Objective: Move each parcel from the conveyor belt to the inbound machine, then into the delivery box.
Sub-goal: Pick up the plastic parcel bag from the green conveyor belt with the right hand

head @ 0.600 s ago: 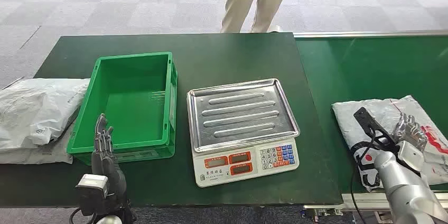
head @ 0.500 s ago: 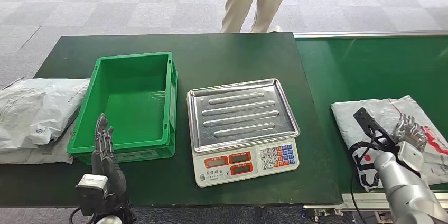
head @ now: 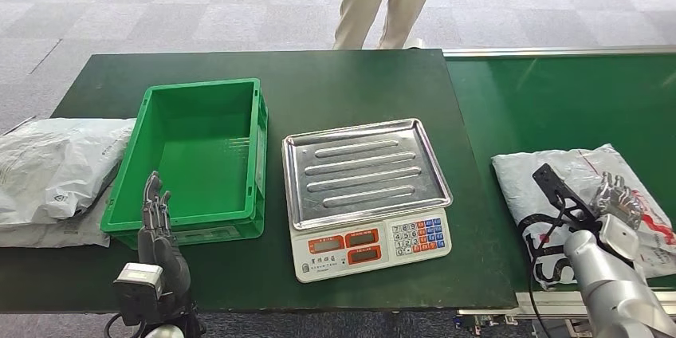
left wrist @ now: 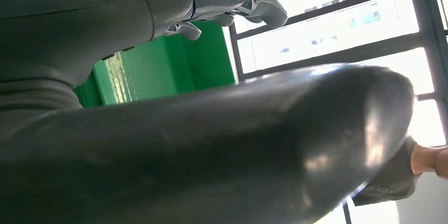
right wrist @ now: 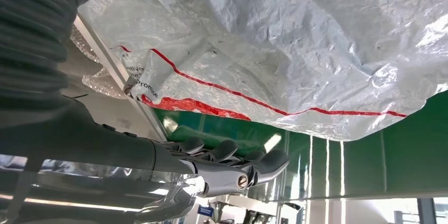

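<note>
While your right hand (head: 618, 204) hangs over the parcel (head: 558, 186) on the belt (head: 558, 99), note that the bag lies directly under and ahead of it, with more of the bag reaching toward the scale than away from it. You can see in the right wrist view that the fingers (right wrist: 232, 155) are loosely curled and apart, with the crinkled plastic of the parcel (right wrist: 296, 49) close beside them but nothing pinched between them; whether any fingertip touches the bag I cannot tell. Treat that hand as empty.

The parcel's long axis runs roughly across the belt's width, slanting a little, and its near edge sits close to the belt's front rail. The scale (head: 365, 186) stands to the left of the parcel, just across the seam onto the table (head: 335, 83), so your carry goes leftward.

Your left hand (head: 155, 210) is held upright with fingers straight and slightly apart, holding nothing, just in front of the green bin (head: 199, 147), well apart from the parcel. Your right arm is plainly the nearer one for this pick.
</note>
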Available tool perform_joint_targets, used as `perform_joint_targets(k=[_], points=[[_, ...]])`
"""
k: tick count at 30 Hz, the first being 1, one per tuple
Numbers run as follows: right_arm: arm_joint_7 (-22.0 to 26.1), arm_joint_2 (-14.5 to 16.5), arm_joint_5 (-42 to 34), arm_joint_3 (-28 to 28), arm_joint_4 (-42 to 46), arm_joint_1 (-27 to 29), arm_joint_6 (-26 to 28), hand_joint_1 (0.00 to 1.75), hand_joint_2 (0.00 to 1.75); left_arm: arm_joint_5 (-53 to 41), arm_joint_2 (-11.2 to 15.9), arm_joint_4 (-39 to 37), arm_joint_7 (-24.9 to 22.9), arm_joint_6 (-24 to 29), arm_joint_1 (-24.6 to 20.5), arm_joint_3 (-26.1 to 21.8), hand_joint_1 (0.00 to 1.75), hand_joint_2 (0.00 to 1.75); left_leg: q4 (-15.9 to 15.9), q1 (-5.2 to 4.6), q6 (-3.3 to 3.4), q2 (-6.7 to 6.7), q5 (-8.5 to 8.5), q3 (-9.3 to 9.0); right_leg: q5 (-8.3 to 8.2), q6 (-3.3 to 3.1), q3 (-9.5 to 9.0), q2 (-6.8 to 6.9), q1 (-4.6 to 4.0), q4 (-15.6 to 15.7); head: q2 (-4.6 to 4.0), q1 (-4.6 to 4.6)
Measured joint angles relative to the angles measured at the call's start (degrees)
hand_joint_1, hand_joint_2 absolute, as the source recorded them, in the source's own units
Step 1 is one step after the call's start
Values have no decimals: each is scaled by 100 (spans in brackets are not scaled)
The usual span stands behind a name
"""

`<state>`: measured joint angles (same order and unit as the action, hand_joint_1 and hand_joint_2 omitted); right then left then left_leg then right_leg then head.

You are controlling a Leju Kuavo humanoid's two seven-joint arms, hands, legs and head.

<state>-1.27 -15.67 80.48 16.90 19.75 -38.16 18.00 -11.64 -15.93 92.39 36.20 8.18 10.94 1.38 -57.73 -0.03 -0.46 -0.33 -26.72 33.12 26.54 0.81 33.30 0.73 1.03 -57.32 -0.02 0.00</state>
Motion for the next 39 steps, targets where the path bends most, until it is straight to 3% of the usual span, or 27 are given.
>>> perform_joint_targets(k=[11,14,19,30,31,34,35,39], points=[[-8,80,102,-114,1,320,-497,0,175,25,2,-65,-45,-63,-65,1,0,0,0,1,0,-1,0,-4,1,-1,-1,1,-2,1,2,0],[114,138,74,-225,20,587,-873,0,175,51,16,-156,-61,-141,-133,2,0,0,0,7,-3,1,-3,-8,2,-2,-6,-1,-7,3,1,0],[351,212,-95,-341,109,808,-870,0,175,66,35,-207,171,-197,-175,13,0,0,0,17,-6,22,-13,-37,4,-4,-33,-25,-16,9,1,0],[426,315,-362,-487,279,924,-819,0,175,-404,202,527,402,1325,6,473,0,0,0,19,-6,25,-13,-69,3,-4,-62,-27,-18,13,2,0],[438,320,-375,-496,288,934,-822,19,175,-459,226,538,402,1527,10,538,0,0,0,19,-6,25,-13,-70,3,-4,-64,-27,-18,13,2,0],[516,323,-411,-560,306,976,-825,150,175,-485,292,561,402,1946,42,720,0,0,0,19,-6,26,-13,-75,3,-4,-70,-27,-18,14,2,0],[557,324,-421,-582,314,1003,-795,175,175,-441,316,579,402,1981,72,758,0,0,0,19,-6,26,-13,-77,3,-4,-72,-27,-18,15,1,0],[710,333,-519,-665,423,1215,-449,175,175,-180,444,698,400,1822,252,840,0,0,0,19,-4,24,-14,-73,3,-3,-73,-22,-17,16,2,0]])
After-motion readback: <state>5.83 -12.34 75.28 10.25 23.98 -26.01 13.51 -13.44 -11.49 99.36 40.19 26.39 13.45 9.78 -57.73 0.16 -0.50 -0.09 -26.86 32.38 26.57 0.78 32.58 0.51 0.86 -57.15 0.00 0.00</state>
